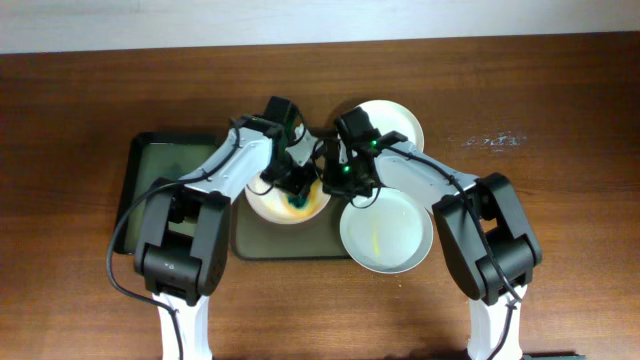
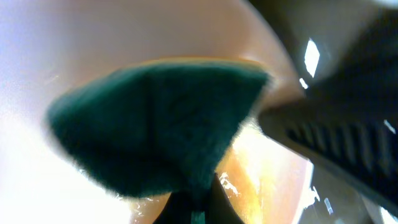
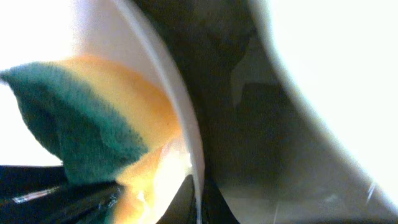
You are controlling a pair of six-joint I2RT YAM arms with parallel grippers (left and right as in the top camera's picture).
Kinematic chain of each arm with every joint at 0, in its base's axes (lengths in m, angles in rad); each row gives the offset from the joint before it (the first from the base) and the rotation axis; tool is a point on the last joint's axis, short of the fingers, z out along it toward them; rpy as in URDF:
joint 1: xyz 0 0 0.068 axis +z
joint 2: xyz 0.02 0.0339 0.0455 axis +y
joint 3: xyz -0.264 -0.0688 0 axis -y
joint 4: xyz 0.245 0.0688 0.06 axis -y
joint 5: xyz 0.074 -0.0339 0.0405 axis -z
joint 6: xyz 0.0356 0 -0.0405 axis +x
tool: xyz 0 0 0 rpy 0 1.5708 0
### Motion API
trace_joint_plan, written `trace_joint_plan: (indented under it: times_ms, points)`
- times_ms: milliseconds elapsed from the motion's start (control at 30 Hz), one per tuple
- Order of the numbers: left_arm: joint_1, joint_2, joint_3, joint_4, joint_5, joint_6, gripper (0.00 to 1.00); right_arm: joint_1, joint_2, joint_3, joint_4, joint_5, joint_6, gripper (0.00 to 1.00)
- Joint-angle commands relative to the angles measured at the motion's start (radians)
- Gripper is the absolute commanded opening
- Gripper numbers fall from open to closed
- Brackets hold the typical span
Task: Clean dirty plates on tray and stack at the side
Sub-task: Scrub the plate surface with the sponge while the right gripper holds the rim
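Plates (image 1: 385,238): three; left claw (image 1: 296,192) pinches one sponge (image 2: 155,124), right claw (image 3: 199,209) clamps one plate (image 1: 272,208).

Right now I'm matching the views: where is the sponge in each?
Overhead: sponge at centre, on the leftmost plate.
Left wrist: sponge fills the middle.
Right wrist: sponge at lower left.
Shared landmark: that plate's white surface, beside the sponge in all three.

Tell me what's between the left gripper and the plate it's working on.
A green-and-yellow sponge, pinched in the left gripper and lying against the plate. The left wrist view shows it best.
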Motion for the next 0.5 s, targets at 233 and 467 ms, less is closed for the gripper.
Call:
trace_joint_plan:
  times_ms: [233,467]
  points:
    - [-0.003,0.063,0.060,0.011,-0.761,-0.571,0.00,0.026,0.037,-0.023,-0.039,-0.015,-0.022,0.04]
    - [-0.003,0.063,0.067,-0.188,-0.697,-0.639,0.00,0.026,0.037,-0.023,-0.043,-0.014,-0.022,0.04]
